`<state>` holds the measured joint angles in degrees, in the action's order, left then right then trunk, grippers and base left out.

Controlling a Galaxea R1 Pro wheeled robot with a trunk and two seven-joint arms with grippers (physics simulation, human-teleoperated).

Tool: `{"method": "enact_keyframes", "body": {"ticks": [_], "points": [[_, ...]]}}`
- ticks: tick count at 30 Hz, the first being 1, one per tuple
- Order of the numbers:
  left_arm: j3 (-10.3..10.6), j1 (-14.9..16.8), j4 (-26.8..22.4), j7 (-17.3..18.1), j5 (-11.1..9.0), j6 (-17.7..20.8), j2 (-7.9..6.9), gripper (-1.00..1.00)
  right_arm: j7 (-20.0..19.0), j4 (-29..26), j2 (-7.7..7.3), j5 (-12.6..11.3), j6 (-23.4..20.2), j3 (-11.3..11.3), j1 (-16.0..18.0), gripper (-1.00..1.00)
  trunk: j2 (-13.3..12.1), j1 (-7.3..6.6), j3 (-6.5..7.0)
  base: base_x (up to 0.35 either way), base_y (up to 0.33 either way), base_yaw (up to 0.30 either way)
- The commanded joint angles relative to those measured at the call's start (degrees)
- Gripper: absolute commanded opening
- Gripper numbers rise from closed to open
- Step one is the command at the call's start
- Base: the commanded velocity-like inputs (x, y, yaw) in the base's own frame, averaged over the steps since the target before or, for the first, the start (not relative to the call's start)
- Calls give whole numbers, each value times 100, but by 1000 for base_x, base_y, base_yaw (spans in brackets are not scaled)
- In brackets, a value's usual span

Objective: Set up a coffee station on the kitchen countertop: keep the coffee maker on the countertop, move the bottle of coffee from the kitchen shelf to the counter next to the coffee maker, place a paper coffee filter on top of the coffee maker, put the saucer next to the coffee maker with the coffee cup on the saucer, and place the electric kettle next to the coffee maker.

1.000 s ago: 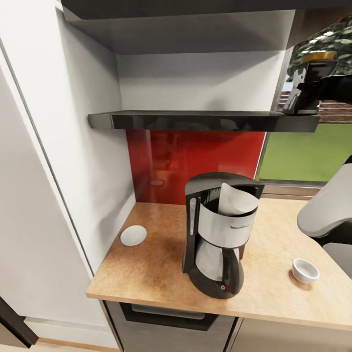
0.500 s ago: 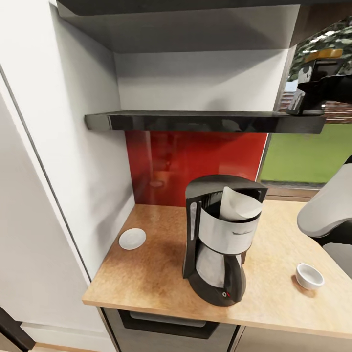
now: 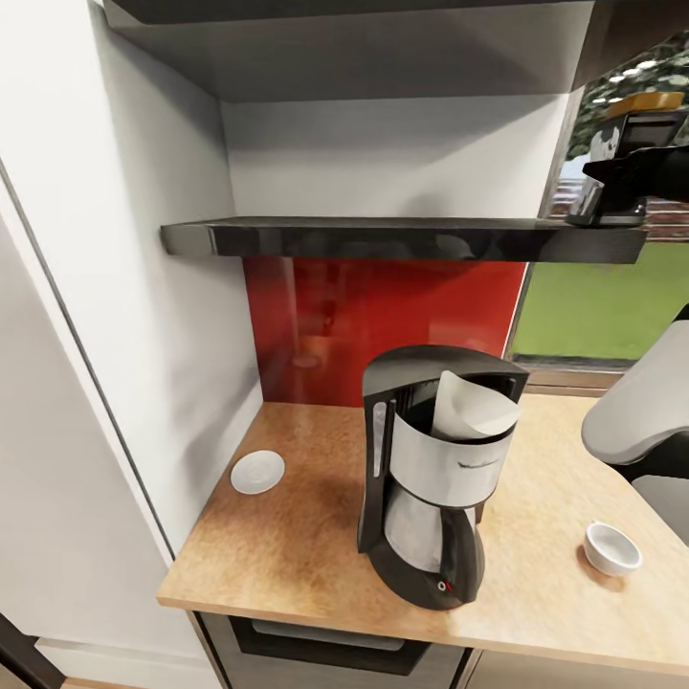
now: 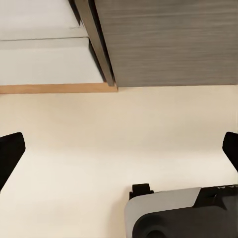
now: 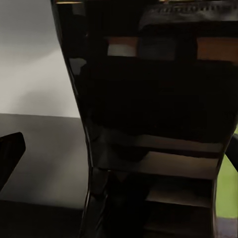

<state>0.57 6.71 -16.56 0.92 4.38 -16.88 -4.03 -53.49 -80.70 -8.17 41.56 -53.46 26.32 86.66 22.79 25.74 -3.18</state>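
Head view showed the right gripper [image 3: 636, 177] up at the dark glossy shelf [image 3: 383, 237], around the dark bottle of coffee with a gold lid [image 3: 622, 158]; its fingers stood either side of the bottle in the right wrist view, contact unclear, so I could not tell if it pinched. Step in hand looked like fetching the bottle; next it needed a firm close, then a lift down to the wooden worktop [image 3: 287, 536] beside the black-and-silver coffee maker [image 3: 435, 478].
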Motion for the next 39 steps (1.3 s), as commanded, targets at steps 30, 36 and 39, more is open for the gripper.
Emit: {"method": "enact_keyframes", "body": {"ticks": [30, 36, 39], "points": [[3, -1, 3, -4, 46, -24, -5, 100, -65, -16, 0, 54, -15, 9, 9, -100, 13, 4, -13, 13, 0, 0], [1, -3, 1, -4, 46, -22, -10, 100, -65, -16, 0, 54, -15, 5, 9, -100, 13, 4, -13, 0, 0, 0], [1, -3, 3, -4, 40, -24, -9, 100, -63, -2, 0, 54, -18, -2, 9, -100, 13, 4, -13, 0, 0, 0]]}}
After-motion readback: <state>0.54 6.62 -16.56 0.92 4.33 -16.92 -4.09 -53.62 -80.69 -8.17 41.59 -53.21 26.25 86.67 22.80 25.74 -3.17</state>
